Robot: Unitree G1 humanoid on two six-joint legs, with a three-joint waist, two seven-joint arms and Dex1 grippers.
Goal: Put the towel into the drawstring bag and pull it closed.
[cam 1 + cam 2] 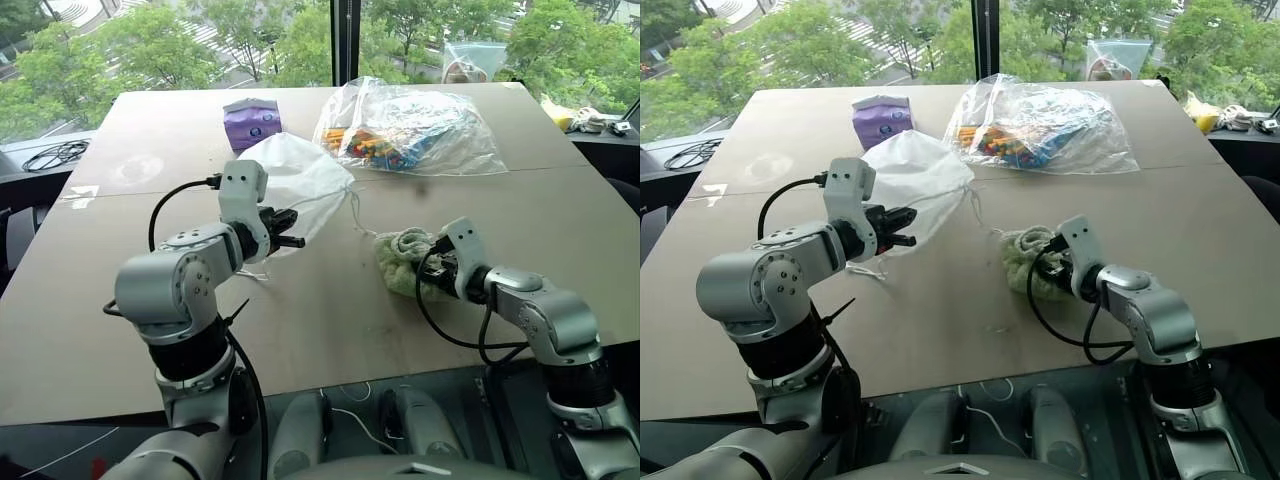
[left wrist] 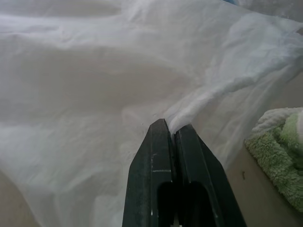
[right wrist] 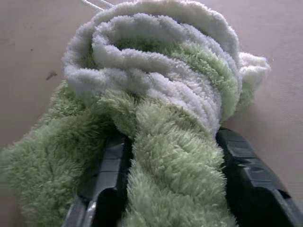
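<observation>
The white drawstring bag (image 1: 295, 175) lies puffed up on the brown table, its thin cord (image 1: 355, 205) trailing toward the towel. My left gripper (image 1: 297, 229) is shut on a fold of the bag's fabric (image 2: 94, 71) at its near edge, as the left wrist view shows. The light green fluffy towel (image 1: 400, 255) lies bunched to the right of the bag. My right gripper (image 3: 170, 142) is pushed into the towel's near side, with a thick fold of the towel (image 3: 156, 94) squeezed between its two black fingers (image 3: 106, 179).
A purple tissue pack (image 1: 252, 122) and a large clear plastic bag of colourful items (image 1: 410, 130) lie behind the white bag. A second clear bag (image 1: 472, 60) stands at the far edge. A bare stretch of table (image 1: 330, 330) runs along the near edge.
</observation>
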